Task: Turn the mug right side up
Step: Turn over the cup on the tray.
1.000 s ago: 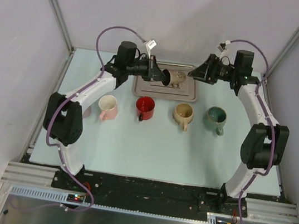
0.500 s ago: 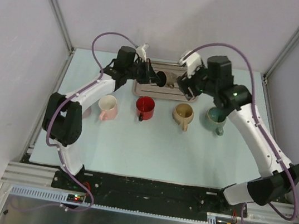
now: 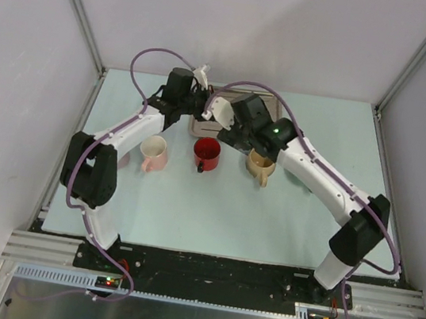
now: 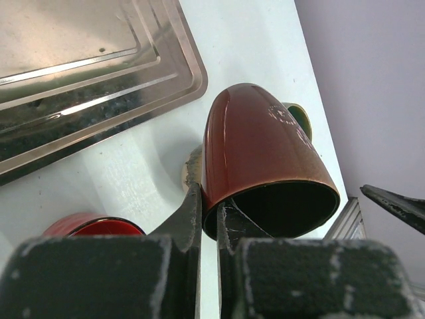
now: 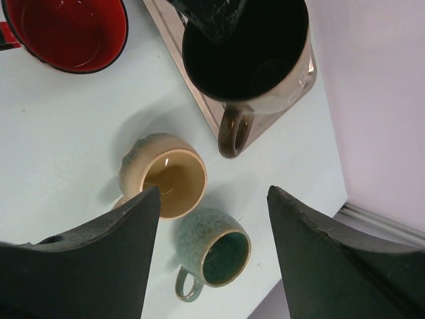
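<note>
I read this as the handover step. My left gripper (image 4: 209, 199) is pinched shut on the rim of the mug (image 4: 259, 146), one finger inside and one outside. The mug hangs on its side just beyond those fingertips, in the air near the tray (image 4: 99, 80). Next, I think, the right gripper (image 5: 211, 193) must close on the body or the handle (image 5: 234, 136) (which juts toward it), then roll the mouth upward before the left lets go. The left arm reaches forward, wrist roughly level. The right arm stretches across from its side, fingers spread wide and empty, with the mug's mouth just ahead of them, not yet between.
</note>
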Controlling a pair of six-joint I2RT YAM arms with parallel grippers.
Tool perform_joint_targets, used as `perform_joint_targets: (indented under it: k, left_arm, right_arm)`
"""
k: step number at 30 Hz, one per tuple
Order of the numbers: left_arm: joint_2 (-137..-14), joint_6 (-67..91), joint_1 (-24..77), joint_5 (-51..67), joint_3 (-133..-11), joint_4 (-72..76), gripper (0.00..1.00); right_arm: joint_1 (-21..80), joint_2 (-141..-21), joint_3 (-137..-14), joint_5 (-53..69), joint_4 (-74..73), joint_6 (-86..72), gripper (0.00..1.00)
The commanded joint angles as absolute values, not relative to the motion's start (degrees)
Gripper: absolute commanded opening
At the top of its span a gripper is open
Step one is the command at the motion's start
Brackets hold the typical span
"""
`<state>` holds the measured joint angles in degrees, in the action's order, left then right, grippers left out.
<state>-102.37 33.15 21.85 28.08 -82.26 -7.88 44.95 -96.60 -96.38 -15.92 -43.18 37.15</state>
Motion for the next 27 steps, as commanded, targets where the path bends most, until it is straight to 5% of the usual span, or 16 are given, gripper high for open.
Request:
perform_joint_targets:
  k: [1, 15, 27]
  left_arm:
    - [-99.2, 34.2, 21.9, 27.7, -82.6, -5.2, 0.00]
    - [-98.3, 34.2, 22.2, 27.8, -82.1, -5.1, 0.00]
    - [-97.6, 34.1, 22.4, 27.5, -81.8, -5.2, 0.00]
  right_arm:
    - [46.9, -99.5, -101.8, -22.3, -44.2, 38.5, 0.70]
    - [48.6, -107.2, -104.5, -27.6, -38.3, 41.9, 0.54]
    - [49.8, -108.9, -104.3, -31.8, -35.7, 45.6, 0.27]
